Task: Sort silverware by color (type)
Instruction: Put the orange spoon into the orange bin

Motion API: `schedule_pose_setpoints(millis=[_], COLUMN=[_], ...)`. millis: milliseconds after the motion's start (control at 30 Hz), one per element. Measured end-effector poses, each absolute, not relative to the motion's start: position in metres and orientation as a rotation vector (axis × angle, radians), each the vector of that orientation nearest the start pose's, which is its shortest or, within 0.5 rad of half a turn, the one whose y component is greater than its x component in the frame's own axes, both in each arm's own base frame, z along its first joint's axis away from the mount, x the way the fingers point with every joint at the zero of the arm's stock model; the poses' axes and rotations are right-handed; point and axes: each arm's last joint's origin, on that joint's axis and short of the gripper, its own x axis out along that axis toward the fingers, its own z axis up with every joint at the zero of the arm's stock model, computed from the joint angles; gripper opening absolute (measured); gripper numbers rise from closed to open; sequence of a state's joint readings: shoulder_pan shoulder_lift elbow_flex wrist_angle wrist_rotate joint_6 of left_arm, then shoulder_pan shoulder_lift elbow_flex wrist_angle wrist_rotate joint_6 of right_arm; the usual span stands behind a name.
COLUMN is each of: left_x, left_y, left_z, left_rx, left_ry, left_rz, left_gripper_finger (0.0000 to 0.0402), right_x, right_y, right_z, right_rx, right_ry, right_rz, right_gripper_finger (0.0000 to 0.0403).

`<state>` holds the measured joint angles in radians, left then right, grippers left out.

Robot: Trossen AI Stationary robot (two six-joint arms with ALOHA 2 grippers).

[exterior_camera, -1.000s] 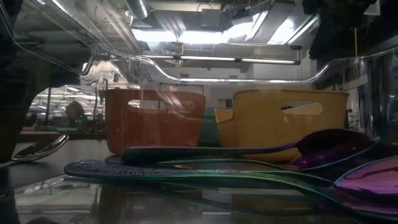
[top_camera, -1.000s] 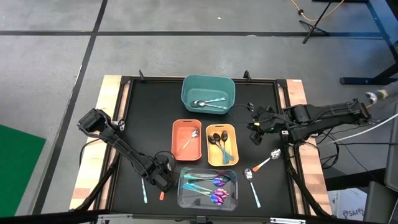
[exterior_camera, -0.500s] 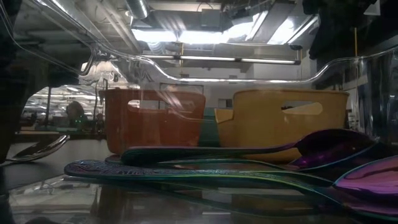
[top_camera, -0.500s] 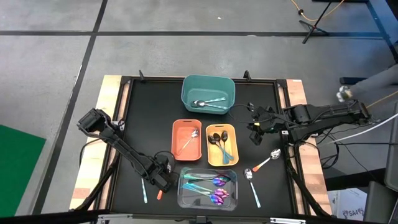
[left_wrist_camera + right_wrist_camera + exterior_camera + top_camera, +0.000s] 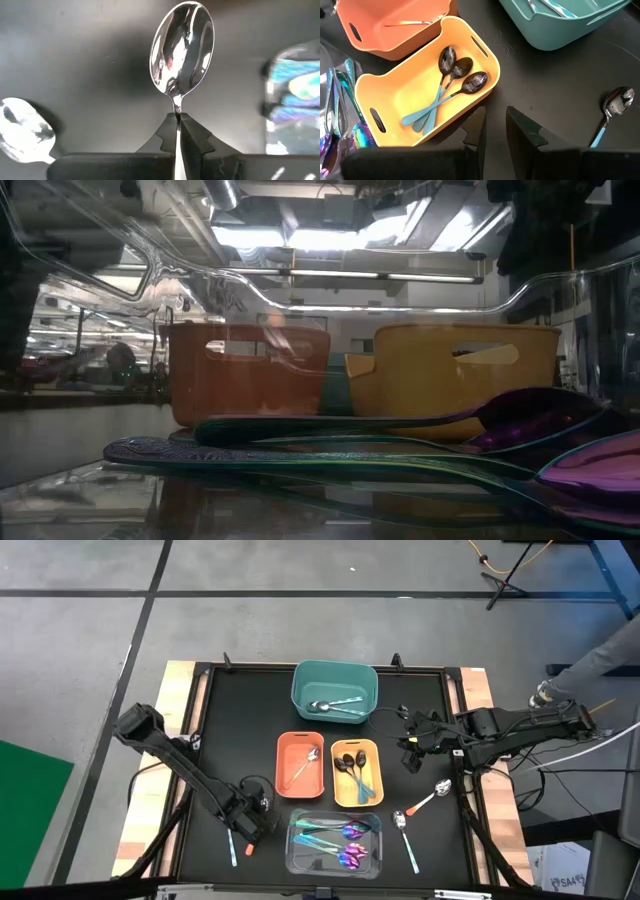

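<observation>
My left gripper is at the table's near left, beside the clear bin, and is shut on an orange-handled silver spoon. A teal-handled spoon lies flat on the table beside it, its bowl in the left wrist view. My right gripper hovers open to the right of the yellow bin. Two spoons lie on the table at the near right. Another teal-handled spoon shows in the right wrist view. My left gripper pinches the spoon by its neck, just behind the bowl, between the two fingertips. The fingers lie along the spoon, with the bowl sticking out past them. The orange handle end shows beside the gripper. The spoon is lifted clear of the table.
The teal bin holds silver spoons. The orange bin holds one spoon, and the yellow bin holds black-headed spoons. Iridescent spoons lie in the clear bin. A person's leg stands beyond the table's right edge.
My left gripper has raised the orange-handled spoon off the table. Its bowl tipped up and then left the low view. The orange handle end has shifted a little toward the table's left, and the left arm's elbow has swung toward the left and far edges. A person has stepped in at the far right.
</observation>
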<state>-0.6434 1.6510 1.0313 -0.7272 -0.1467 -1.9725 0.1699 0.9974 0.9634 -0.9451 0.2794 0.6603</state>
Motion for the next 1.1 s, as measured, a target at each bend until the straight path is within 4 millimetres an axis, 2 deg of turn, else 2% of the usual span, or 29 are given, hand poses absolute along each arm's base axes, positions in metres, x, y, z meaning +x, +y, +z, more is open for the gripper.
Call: schedule_pose_setpoints(millis=[167, 300, 533, 933, 1100], left_x=[0.233, 0.229, 0.231, 0.274, 0.279], left_y=[-0.166, -0.154, -0.118, -0.034, -0.015], left_z=[0.205, 0.229, 0.262, 0.274, 0.27], left_rx=[-1.144, -1.13, -1.054, -0.778, -0.707], left_ry=[1.068, 0.974, 0.773, 0.65, 0.662], left_rz=[0.772, 0.682, 0.624, 0.526, 0.556], left_gripper_finger=[0.0, 0.0, 0.0, 0.0, 0.0], right_x=[0.176, 0.176, 0.176, 0.176, 0.176], right_y=[0.022, 0.022, 0.022, 0.022, 0.022], right_z=[0.298, 0.298, 0.298, 0.298, 0.298], right_rx=[0.376, 0.376, 0.376, 0.376, 0.376], right_ry=[0.877, 0.877, 0.877, 0.877, 0.877], right_rz=[-0.4, -0.4, -0.4, -0.4, -0.4], right_gripper_finger=[0.0065, 0.0065, 0.0065, 0.0065, 0.0065])
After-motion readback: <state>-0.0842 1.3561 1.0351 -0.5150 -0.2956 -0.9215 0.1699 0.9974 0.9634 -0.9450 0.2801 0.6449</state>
